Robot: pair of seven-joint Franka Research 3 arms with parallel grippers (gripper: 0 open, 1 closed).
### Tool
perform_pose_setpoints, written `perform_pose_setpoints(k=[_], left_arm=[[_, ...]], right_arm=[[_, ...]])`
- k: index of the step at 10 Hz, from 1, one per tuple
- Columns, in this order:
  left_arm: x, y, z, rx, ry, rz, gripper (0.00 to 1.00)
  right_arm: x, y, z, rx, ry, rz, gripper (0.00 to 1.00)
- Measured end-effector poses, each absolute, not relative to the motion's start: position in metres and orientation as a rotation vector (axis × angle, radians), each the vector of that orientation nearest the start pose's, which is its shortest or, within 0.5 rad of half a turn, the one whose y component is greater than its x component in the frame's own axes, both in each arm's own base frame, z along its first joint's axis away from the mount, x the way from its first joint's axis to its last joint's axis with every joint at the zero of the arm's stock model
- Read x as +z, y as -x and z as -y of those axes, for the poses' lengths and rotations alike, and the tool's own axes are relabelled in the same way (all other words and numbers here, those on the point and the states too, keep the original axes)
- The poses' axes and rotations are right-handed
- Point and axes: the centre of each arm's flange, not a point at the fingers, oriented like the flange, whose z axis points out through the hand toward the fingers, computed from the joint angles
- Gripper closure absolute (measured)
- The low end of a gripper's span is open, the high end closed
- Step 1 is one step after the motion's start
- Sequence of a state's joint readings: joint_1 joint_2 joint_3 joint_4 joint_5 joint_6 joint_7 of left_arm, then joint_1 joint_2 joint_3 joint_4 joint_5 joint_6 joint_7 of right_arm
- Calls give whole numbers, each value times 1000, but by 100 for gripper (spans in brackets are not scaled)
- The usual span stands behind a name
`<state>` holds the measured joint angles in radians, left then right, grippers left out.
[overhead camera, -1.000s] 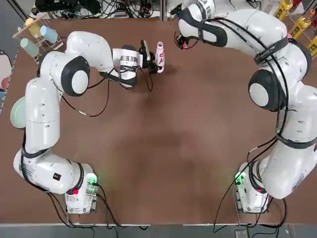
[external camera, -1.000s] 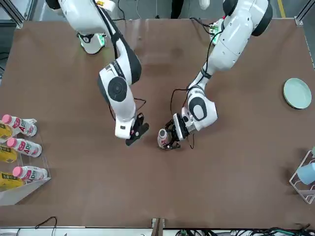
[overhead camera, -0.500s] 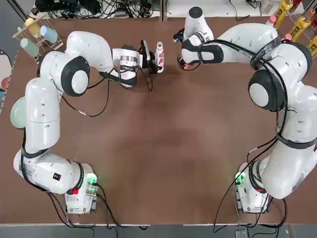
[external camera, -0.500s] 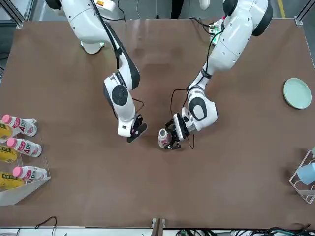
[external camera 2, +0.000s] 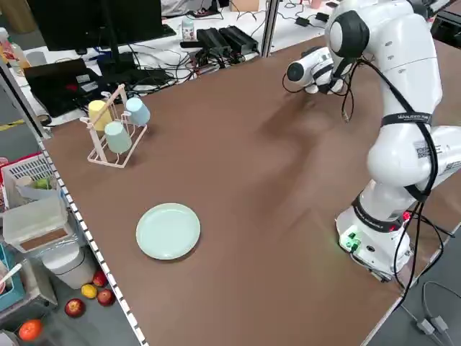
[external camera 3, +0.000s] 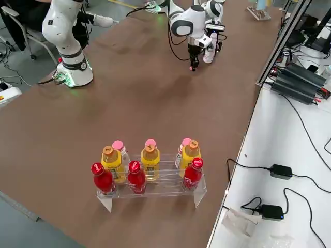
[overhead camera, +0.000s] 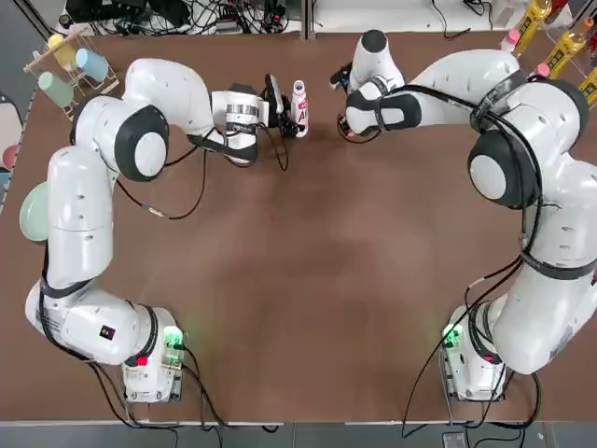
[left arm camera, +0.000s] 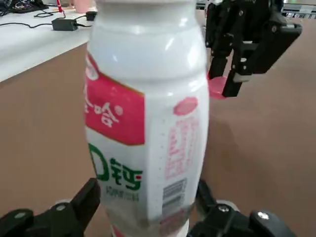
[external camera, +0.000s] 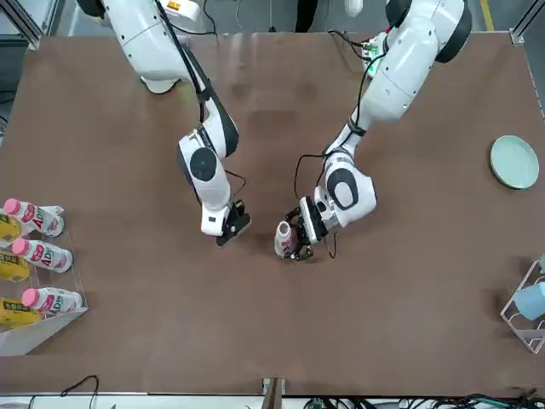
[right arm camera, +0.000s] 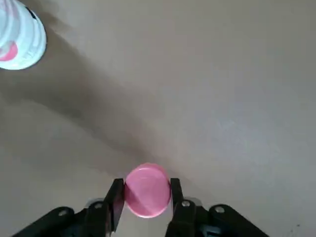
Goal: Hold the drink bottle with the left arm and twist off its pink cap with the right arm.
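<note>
The drink bottle (overhead camera: pixel 299 100) stands upright and uncapped near the table's far edge; it is white with red lettering (left arm camera: pixel 148 123). My left gripper (left arm camera: pixel 148 217) reaches in from the side at the bottle's base. Its fingers (left arm camera: pixel 89 200) are spread on either side with a small gap, so it is open. The pink cap (right arm camera: pixel 147 191) is pinched between the fingers of my right gripper (right arm camera: pixel 147 193), which points down just above the table, a short way to the right of the bottle (external camera: pixel 285 240). The left wrist view also shows the cap (left arm camera: pixel 217 87) under those dark fingers.
A clear rack (external camera 3: pixel 199 194) of yellow, red and pink-capped bottles stands at the robot's right table edge. A green plate (overhead camera: pixel 33 211) lies at the left edge. A cup rack (overhead camera: pixel 70 61) stands at the far left corner. Cables and gear lie beyond the far edge.
My right gripper has swung in and come down toward the table beside the bottle, still holding the pink cap. The left gripper's fingers have spread off the bottle, which stays upright.
</note>
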<state>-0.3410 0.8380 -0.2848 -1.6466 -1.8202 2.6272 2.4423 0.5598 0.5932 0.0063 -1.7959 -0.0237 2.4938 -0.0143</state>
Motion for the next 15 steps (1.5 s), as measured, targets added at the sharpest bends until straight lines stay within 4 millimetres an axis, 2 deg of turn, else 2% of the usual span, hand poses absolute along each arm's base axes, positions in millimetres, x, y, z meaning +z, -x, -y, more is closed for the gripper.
perform_pose_setpoints(k=[3,5,6,8,9,12,14,15], left_arm=[[131,-570,358,1062,-1853,1331,3],[131,-575,351,1070,-1864,1320,2],[132,-577,347,1074,-1869,1315,2],[135,-583,338,1086,-1880,1303,2],[139,-585,332,1093,-1887,1298,2],[157,-588,306,1110,-1914,1290,2],[176,-594,287,1105,-1918,1329,2],[194,-602,276,1084,-1912,1350,2]], right_arm=[[208,-560,-357,-143,2983,922,57],[204,-560,-357,-139,2985,922,52],[204,-561,-356,-140,2986,919,43],[211,-566,-355,-125,2994,911,15],[221,-570,-355,-89,3006,905,1],[290,-585,-349,-102,3018,867,0],[318,-586,-342,-110,3023,849,0],[329,-586,-338,-104,3027,838,0]])
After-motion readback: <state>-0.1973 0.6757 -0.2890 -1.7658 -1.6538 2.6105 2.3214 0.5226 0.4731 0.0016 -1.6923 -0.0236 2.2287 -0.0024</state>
